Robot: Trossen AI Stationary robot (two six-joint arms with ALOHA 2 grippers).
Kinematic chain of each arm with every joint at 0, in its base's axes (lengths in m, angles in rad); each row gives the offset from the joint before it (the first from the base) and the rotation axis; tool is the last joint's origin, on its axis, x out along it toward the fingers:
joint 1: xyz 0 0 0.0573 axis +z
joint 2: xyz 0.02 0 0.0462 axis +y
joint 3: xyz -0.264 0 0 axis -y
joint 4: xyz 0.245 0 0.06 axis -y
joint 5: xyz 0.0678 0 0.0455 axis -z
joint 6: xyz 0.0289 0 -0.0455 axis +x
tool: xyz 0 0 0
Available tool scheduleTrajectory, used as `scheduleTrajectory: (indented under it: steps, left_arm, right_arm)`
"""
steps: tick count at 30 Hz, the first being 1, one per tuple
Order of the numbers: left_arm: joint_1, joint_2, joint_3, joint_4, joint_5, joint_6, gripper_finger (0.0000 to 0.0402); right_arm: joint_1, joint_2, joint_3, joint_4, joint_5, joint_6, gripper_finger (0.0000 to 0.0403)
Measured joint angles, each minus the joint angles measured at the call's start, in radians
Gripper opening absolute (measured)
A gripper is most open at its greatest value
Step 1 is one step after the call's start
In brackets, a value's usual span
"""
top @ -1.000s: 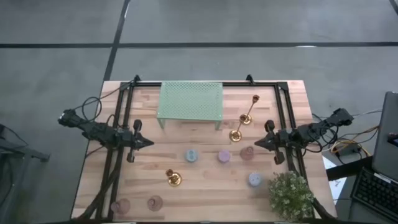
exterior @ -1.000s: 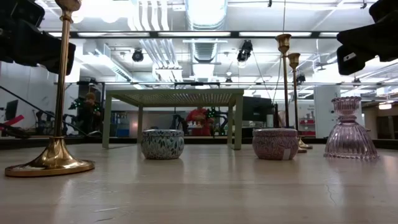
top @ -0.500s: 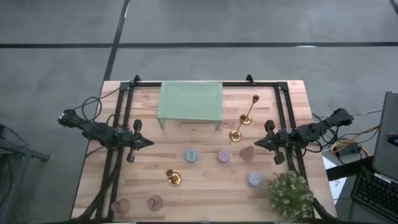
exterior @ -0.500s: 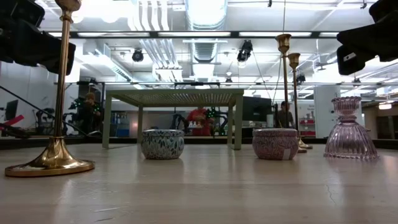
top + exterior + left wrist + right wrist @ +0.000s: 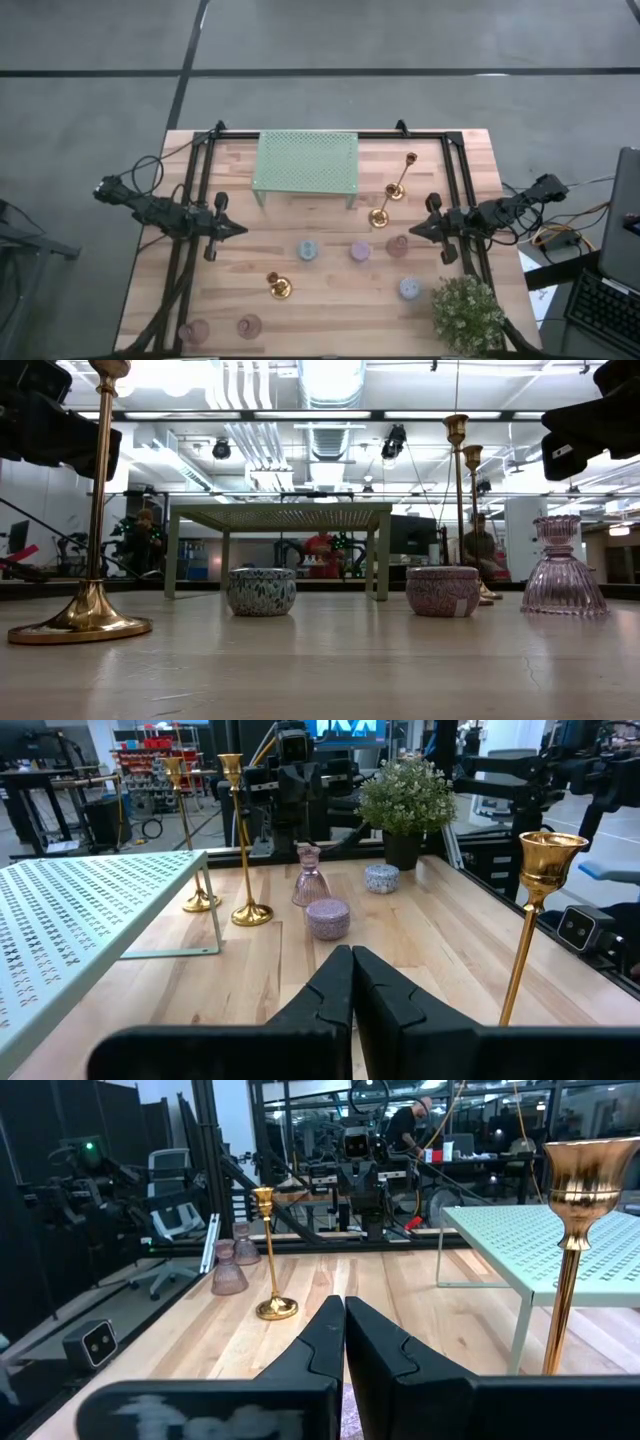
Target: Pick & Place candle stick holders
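Note:
Three gold candle stick holders stand upright on their round bases: one near the table's middle point(image 5: 280, 288), two right of the mint-green rack point(image 5: 380, 215) point(image 5: 397, 190). Squat round holders sit in a row, blue point(image 5: 308, 251) and lilac point(image 5: 361, 251), with another blue one point(image 5: 410, 289) nearer. One pink glass holder point(image 5: 397, 245) stands by the lilac one, and two more point(image 5: 193, 330) point(image 5: 248, 326) stand at the near left edge. My left gripper point(image 5: 240, 229) is shut and empty at the left, above the table. My right gripper point(image 5: 412, 232) is shut and empty at the right, close to the pink glass holder.
The mint-green perforated rack point(image 5: 307, 162) stands on its legs at the far middle. A bushy potted plant point(image 5: 467, 312) stands at the near right corner. Black frame rails run along both sides of the table point(image 5: 200, 190). People show in the room beyond the table.

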Motion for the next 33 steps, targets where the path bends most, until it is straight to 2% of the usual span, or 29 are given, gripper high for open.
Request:
scheduleTrajectory:
  steps: [18, 23, 28, 30, 33]
  left_arm:
    - [0.000, 0.000, 0.000, 0.000, 0.000, 0.000, 0.0010]
    - [0.000, 0.000, 0.000, 0.000, 0.000, 0.000, 0.0010]
    - [0.000, 0.000, 0.000, 0.000, 0.000, 0.000, 0.0010]
    - [0.000, 0.000, 0.000, 0.000, 0.000, 0.000, 0.0010]
    - [0.000, 0.000, 0.000, 0.000, 0.000, 0.000, 0.0010]
  right_arm:
    - [0.000, 0.000, 0.000, 0.012, 0.004, 0.000, 0.0009]
    - [0.000, 0.000, 0.000, 0.197, 0.003, 0.004, 0.0009]
    - [-0.002, -0.001, 0.001, 0.464, 0.047, -0.015, 0.0009]
    - [-0.002, -0.001, 0.001, 0.485, 0.063, 0.025, 0.0009]
    - [-0.002, 0.028, 0.001, 0.414, 0.122, 0.075, 0.0009]
